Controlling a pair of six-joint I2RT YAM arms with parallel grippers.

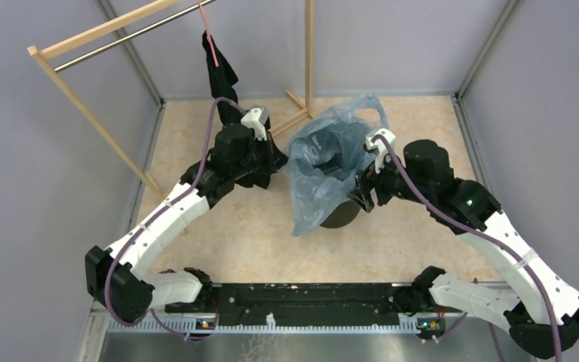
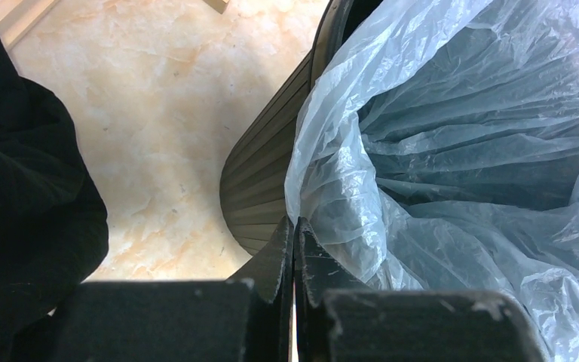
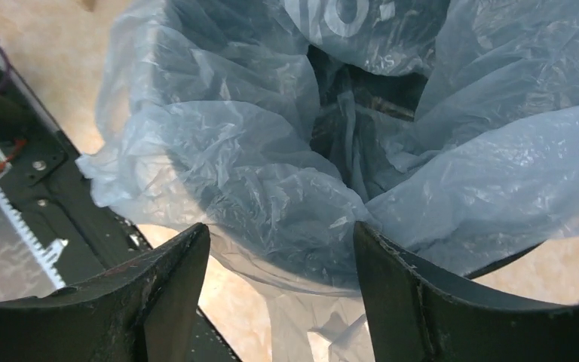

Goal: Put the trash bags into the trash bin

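Observation:
The pale blue see-through trash bag (image 1: pixel 324 162) lies over and into the black ribbed trash bin (image 1: pixel 341 216) at the table's middle, with a long flap hanging down the near-left side. My left gripper (image 1: pixel 277 163) is at the bin's left side. In the left wrist view it (image 2: pixel 294 226) is shut, and the bag's edge (image 2: pixel 460 151) runs taut to its tips beside the bin's ribbed wall (image 2: pixel 260 173). My right gripper (image 1: pixel 362 188) is at the bin's right rim. It (image 3: pixel 280 234) is open, with the bag's film (image 3: pixel 256 151) lying under and between the fingers.
A black garment (image 1: pixel 219 68) hangs on a pink hanger from a wooden rack (image 1: pixel 90 113) at the back left; black cloth fills the left of the left wrist view (image 2: pixel 22 188). A rack post (image 1: pixel 309 53) stands right behind the bin. The arms' base rail (image 1: pixel 301 302) spans the near edge.

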